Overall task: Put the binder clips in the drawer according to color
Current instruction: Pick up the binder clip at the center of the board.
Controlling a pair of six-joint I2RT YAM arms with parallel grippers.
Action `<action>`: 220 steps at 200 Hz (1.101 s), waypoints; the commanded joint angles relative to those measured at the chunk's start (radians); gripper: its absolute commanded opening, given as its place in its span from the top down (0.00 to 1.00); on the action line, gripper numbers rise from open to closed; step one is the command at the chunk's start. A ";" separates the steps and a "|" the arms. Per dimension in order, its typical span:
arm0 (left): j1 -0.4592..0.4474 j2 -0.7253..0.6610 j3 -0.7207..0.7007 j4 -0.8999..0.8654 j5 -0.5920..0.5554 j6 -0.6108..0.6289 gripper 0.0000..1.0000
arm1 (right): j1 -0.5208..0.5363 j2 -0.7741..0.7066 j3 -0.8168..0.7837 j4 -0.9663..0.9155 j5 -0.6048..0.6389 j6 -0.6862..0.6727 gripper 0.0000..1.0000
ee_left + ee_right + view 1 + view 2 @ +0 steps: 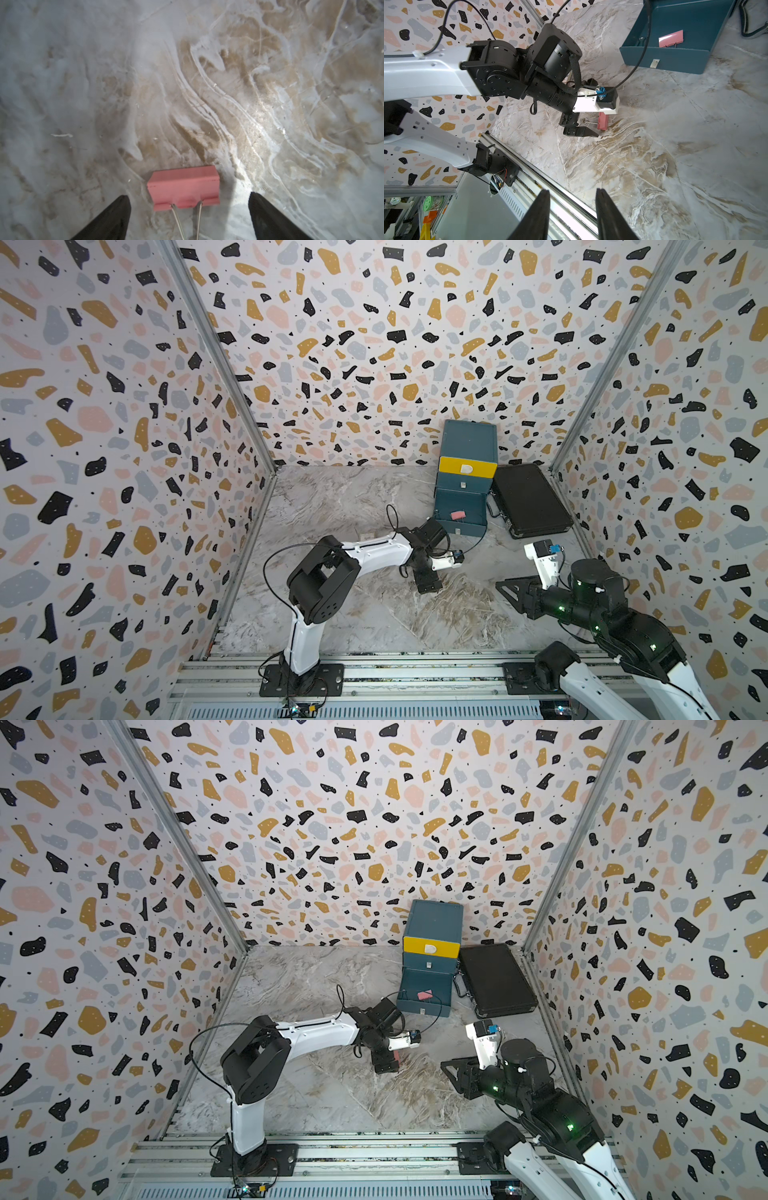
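Pink clip (457, 514) lies in the bottom drawer (460, 526), pulled out of the cabinet (469, 443) at the worktop's (332, 506) far edge. Insides of the upper two drawers hidden. Black case (528, 499) just beside, far right corner. Left gripper (430, 583) low, mid-worktop. Right gripper (505, 589) near right edge.

In a top view a loose clip (397, 1056) shows pink under the left gripper.

Left wrist: loose clip (184, 188) flat on worktop between wide-open jaws, fingers (112, 218) clear of it.

Right wrist: right gripper (573, 193) jaws apart, nothing between. Drawer (664, 60) holds pink clip (670, 39), with a dark item (641, 40) beside it, too small to identify.
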 commanded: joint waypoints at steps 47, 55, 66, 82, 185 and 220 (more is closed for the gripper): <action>-0.028 0.073 0.052 0.075 -0.051 -0.056 0.35 | 0.004 0.000 -0.014 -0.005 -0.010 0.000 0.63; -0.029 0.080 0.056 0.079 -0.056 -0.065 0.44 | 0.004 0.000 -0.012 -0.006 -0.009 0.001 0.64; -0.029 0.082 0.058 0.086 -0.063 -0.073 0.54 | 0.005 -0.002 -0.013 -0.005 -0.009 0.001 0.64; -0.028 0.073 0.055 0.090 -0.070 -0.078 0.60 | 0.004 -0.005 -0.018 -0.006 -0.004 0.003 0.64; 0.047 0.050 0.186 0.314 -0.008 -0.529 0.72 | 0.004 0.000 -0.019 -0.004 0.028 -0.009 0.64; 0.092 0.135 0.300 0.509 -0.054 -0.822 0.75 | 0.004 -0.011 -0.024 -0.004 0.038 -0.007 0.64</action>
